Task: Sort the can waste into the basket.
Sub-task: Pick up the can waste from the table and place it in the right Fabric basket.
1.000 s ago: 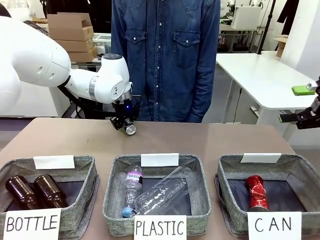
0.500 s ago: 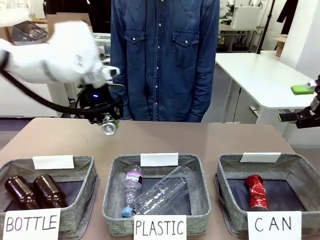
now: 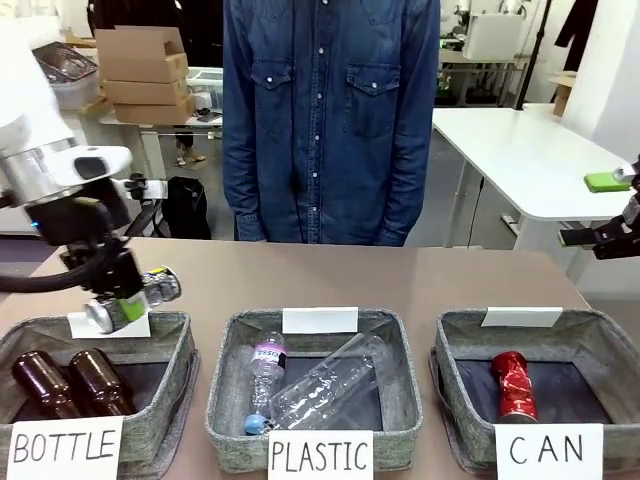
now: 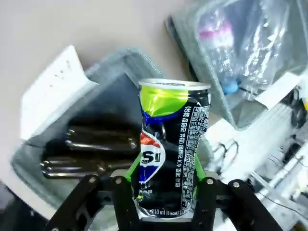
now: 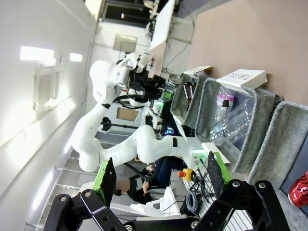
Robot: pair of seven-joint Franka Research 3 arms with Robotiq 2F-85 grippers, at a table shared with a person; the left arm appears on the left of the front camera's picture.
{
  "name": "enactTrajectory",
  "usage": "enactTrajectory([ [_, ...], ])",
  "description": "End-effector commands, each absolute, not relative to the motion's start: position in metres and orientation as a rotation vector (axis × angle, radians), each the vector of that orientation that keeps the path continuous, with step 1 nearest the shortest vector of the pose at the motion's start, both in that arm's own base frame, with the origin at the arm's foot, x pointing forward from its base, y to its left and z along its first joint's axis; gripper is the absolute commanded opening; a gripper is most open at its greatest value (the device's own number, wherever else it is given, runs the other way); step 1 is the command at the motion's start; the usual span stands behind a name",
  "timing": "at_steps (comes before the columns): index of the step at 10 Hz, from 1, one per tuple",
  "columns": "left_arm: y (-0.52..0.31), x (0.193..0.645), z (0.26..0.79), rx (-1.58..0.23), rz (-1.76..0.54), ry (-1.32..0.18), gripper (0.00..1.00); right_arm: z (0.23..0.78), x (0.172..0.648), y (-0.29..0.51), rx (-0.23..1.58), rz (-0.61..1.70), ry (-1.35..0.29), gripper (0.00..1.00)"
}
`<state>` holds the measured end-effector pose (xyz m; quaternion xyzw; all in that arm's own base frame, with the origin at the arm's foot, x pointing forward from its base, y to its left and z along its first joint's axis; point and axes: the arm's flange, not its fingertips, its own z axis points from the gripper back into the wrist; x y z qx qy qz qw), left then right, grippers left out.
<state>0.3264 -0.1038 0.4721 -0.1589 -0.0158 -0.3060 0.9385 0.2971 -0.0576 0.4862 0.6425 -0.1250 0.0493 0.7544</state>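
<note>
A black-and-silver can (image 3: 140, 297) with white print lies tilted in my left gripper (image 3: 112, 296), which is shut on it above the back rim of the BOTTLE basket (image 3: 182, 352). In the left wrist view the green pads (image 4: 197, 169) squeeze the dented can (image 4: 168, 149) on both sides. A shiny red can (image 3: 513, 385) lies inside the grey CAN basket (image 3: 608, 340) at the front right. My right gripper (image 3: 582, 236) hangs at the far right edge, off the table; in its wrist view it (image 5: 161, 177) stands open and holds nothing, with the red can (image 5: 301, 190) at the lower right corner.
Two brown glass bottles (image 3: 70, 382) lie in the BOTTLE basket. The PLASTIC basket (image 3: 222, 395) in the middle holds clear plastic bottles (image 3: 320, 385). A person in a denim shirt (image 3: 330, 110) stands at the far side. Bare brown table (image 3: 400, 280) runs behind the baskets.
My left arm has swung from the far middle of the table to the left and nearer, carrying the can over the BOTTLE basket's back rim. The right arm has not moved.
</note>
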Motion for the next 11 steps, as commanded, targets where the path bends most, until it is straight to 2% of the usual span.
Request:
enactTrajectory([
  [1,-0.124,0.340,0.474,-0.320,-0.581,0.051,0.22,0.488,0.297,-0.059,1.397,0.127,-0.279,1.00],
  [5,-0.124,0.340,0.474,-0.320,-0.581,0.051,0.22,0.488,0.297,-0.059,1.397,0.127,-0.279,1.00],
  [6,-0.121,0.336,0.466,-0.320,-0.594,0.031,0.41,0.488,0.297,-0.059,1.397,0.127,-0.279,1.00],
  [8,-0.230,0.319,0.477,-0.214,-0.897,-0.142,0.41,0.488,0.297,-0.059,1.397,0.127,-0.279,1.00],
  [11,-0.360,0.277,0.489,-0.130,-1.252,-0.259,0.41,0.488,0.297,-0.059,1.397,0.127,-0.279,1.00],
])
